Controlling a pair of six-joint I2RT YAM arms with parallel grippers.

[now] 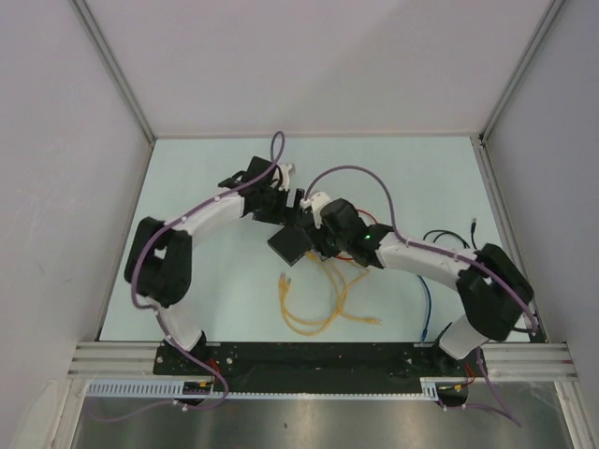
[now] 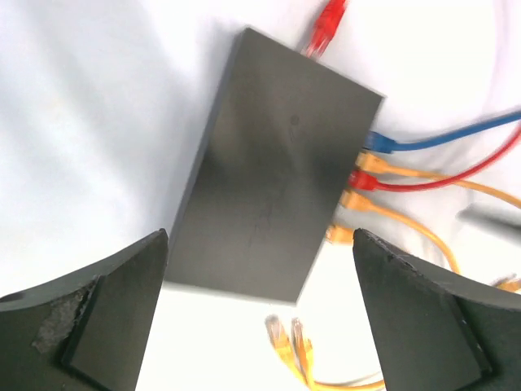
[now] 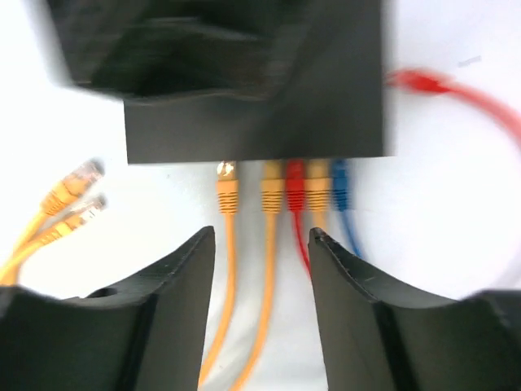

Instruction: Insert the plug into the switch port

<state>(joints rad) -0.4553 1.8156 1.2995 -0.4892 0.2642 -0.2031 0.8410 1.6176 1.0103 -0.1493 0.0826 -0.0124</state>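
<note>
Right gripper (image 3: 260, 236) squares up to the switch (image 3: 326, 98).
Jaws spread; orange plug (image 3: 226, 186) at eleven o'clock, nose against it.

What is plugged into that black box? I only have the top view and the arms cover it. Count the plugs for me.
Observer: The right wrist view shows five plugs lined up at the socket edge of the box: yellow, yellow, red, yellow, blue.
Operator: Check both grippers. Report anything they hold.
Observer: Nothing. The left gripper and the right gripper are both open, each pointed at the box.
Operator: Look beside the box for strays.
Observer: A red plug lies loose off one short end, in no socket. Two yellow plugs lie loose off the other.
</note>
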